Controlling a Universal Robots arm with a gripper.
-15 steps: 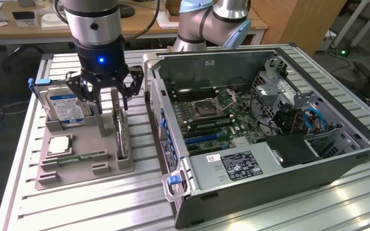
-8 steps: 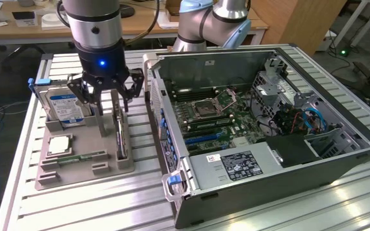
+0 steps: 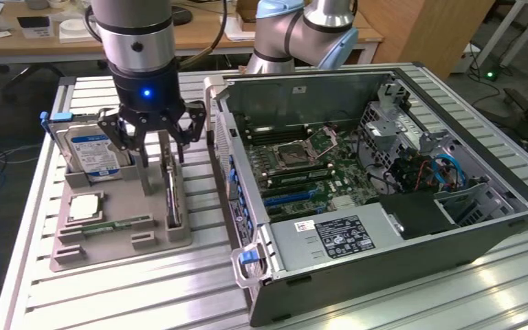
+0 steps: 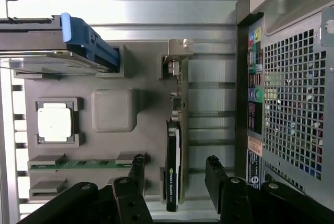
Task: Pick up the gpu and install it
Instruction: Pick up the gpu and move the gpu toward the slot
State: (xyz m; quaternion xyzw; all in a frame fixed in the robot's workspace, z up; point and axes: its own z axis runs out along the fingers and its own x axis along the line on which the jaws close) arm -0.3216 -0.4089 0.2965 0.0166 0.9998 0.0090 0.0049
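Closest in: gripper (image 4: 175, 162), fingers (image 4: 136, 169) spread wide, holding nothing, poised right over the gpu (image 4: 173, 140), set upright on its thin edge in a slot of the grey tray (image 4: 151, 104). Runs lengthwise straight through the gap between the fingers, silver bracket (image 4: 177, 51) at the end farther from the claw. To one side of the gpu, open computer case (image 4: 292, 104); to the other, hard drive (image 3: 94, 155) with blue label; on the gpu's top edge, green logo and white print, too small to read.
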